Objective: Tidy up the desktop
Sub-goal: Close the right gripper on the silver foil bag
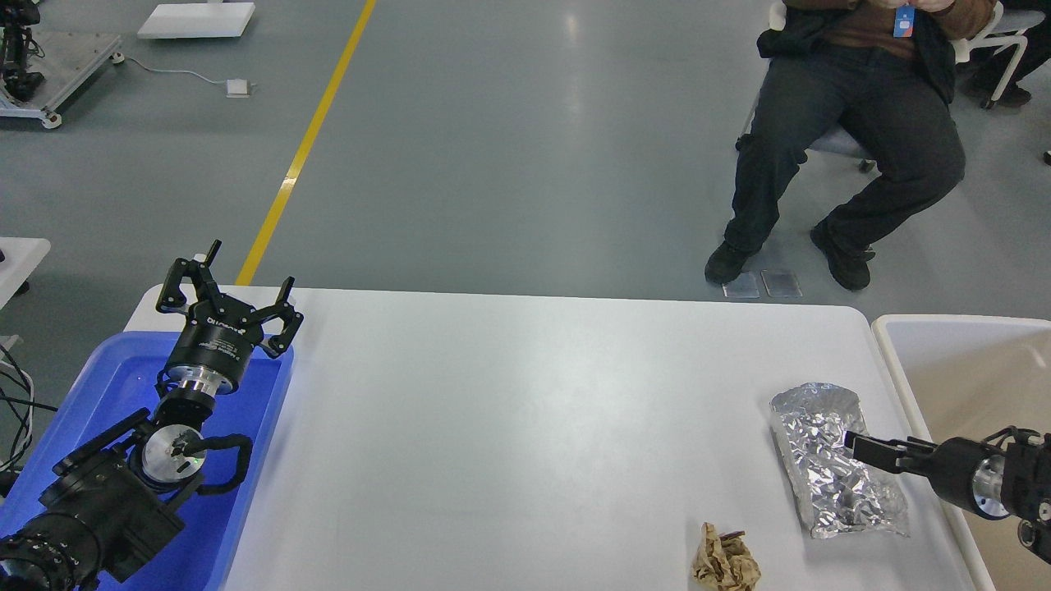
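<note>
The white desktop [534,427] fills the middle of the head view. A crumpled silver foil bag [817,423] lies flat near its right edge. A crumpled brown paper ball [724,562] lies at the front edge, left of the bag. My right gripper [862,449] reaches in from the right, low over the bag's right half; its dark fingers show side-on as one bar, so I cannot tell open from shut. My left gripper [234,279] is open and empty, held level above the far end of the blue tray [275,402].
An off-white bin with a beige inside [969,361] stands against the desktop's right edge. The blue tray sits at the left edge under my left arm. A seated person [854,139] is beyond the far right corner. A yellow floor line [304,148] runs behind.
</note>
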`<action>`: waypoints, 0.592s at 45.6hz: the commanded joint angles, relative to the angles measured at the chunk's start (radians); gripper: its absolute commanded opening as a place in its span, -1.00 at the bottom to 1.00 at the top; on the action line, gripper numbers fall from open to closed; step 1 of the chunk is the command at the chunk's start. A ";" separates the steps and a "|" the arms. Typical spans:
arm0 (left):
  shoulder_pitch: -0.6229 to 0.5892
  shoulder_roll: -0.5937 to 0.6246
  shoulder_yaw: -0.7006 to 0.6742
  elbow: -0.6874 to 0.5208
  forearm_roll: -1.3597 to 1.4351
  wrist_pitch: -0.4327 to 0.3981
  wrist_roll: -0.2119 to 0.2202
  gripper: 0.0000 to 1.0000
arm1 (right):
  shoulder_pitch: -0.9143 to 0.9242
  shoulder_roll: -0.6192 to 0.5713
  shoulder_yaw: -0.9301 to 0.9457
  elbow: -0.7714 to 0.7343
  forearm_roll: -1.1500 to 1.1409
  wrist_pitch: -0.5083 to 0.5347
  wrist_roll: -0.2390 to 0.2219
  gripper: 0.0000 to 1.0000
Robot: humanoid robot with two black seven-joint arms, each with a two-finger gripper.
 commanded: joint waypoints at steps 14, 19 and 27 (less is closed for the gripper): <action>0.000 0.000 0.000 0.000 0.000 0.000 0.000 1.00 | -0.020 0.070 -0.003 -0.072 0.009 -0.068 0.015 0.96; 0.000 0.000 0.000 0.000 0.000 0.002 0.000 1.00 | -0.023 0.073 -0.005 -0.079 0.009 -0.073 0.015 0.90; 0.000 0.000 0.000 0.000 0.000 0.002 0.000 1.00 | -0.023 0.106 -0.058 -0.157 0.011 -0.111 0.046 0.82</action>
